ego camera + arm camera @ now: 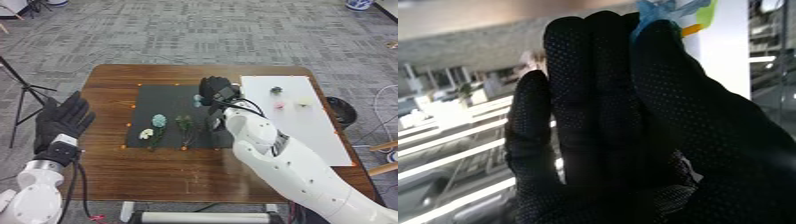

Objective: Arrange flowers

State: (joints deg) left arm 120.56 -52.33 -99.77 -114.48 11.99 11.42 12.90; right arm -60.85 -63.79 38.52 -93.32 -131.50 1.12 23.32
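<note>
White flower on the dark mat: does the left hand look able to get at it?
Probably yes: the left hand is open, and nothing stands between it and the white flower.

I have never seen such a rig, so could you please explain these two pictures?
A two-armed robot with black-gloved hands works at a brown table. One picture looks forward and down from its head; the other is from its right wrist. The left hand, open, is by the table's left side. On a dark mat lie a white flower, a pale-blue flower and greenery. A white sheet bears three small blooms. The right hand pinches a blue flower.
</note>
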